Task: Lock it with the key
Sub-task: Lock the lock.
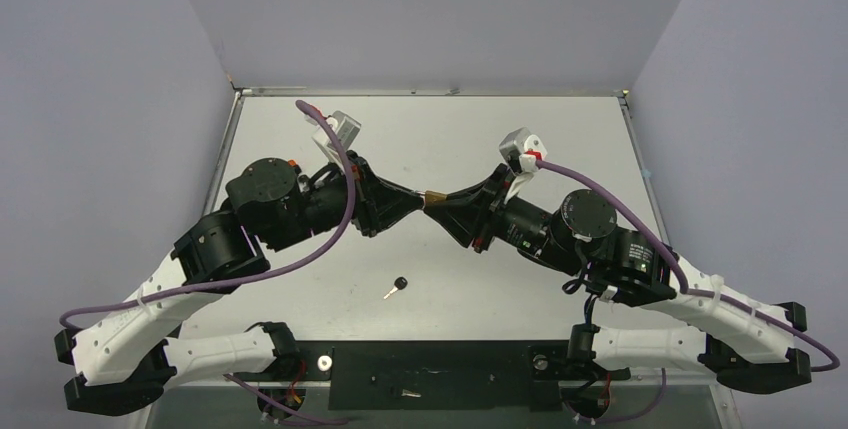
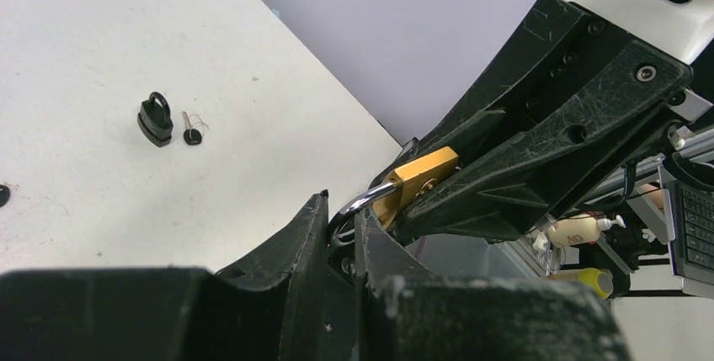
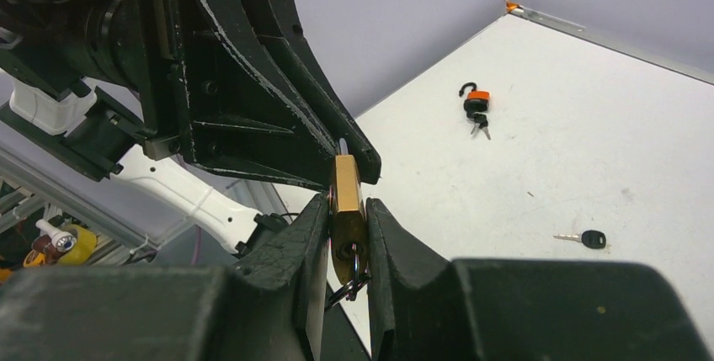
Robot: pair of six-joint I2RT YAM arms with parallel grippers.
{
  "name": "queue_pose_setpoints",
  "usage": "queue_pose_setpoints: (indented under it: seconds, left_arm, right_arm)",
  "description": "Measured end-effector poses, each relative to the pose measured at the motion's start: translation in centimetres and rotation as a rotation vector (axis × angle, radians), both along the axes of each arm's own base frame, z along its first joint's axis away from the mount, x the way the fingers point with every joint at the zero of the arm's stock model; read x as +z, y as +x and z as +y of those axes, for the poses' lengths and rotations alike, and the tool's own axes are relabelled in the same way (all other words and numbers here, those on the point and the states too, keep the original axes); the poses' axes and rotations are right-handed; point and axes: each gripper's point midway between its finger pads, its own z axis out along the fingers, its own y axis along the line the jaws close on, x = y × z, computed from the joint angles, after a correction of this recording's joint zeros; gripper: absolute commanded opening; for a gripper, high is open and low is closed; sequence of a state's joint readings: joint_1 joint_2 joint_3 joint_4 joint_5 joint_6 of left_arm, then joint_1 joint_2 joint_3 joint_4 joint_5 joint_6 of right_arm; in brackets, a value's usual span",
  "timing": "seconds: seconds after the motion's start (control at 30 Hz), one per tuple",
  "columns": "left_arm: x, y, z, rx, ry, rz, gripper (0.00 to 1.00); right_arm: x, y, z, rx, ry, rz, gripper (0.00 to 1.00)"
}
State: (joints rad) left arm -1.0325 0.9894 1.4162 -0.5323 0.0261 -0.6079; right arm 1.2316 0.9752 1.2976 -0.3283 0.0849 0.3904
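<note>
A brass padlock (image 1: 433, 196) is held in the air between both grippers over the middle of the table. My right gripper (image 3: 347, 205) is shut on the padlock's brass body (image 3: 344, 184). A metal key ring (image 3: 352, 281) hangs at its keyhole; I cannot tell if a key is inserted. My left gripper (image 2: 341, 209) is shut on the padlock's steel shackle (image 2: 368, 200), with the brass body (image 2: 421, 172) just beyond its tips. A loose key with a black head (image 1: 396, 287) lies on the table near the front; it also shows in the right wrist view (image 3: 585, 238).
A black padlock (image 2: 156, 119) with a small key (image 2: 191, 134) beside it lies on the table. An orange-and-black padlock (image 3: 476, 104) with an open shackle and keys lies near the far corner. The table (image 1: 560, 139) has raised edges and grey walls around it.
</note>
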Motion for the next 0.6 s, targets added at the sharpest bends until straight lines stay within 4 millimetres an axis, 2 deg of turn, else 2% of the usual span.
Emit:
queue_pose_setpoints:
  seconds: [0.2, 0.6]
  left_arm:
    - [-0.2, 0.4, 0.1, 0.024, 0.009, -0.010, 0.00]
    - [-2.0, 1.6, -0.1, 0.127, 0.136, -0.067, 0.00]
  right_arm:
    - [-0.3, 0.3, -0.1, -0.021, -0.007, 0.011, 0.00]
    - [-1.9, 1.3, -0.1, -0.075, -0.074, 0.034, 0.00]
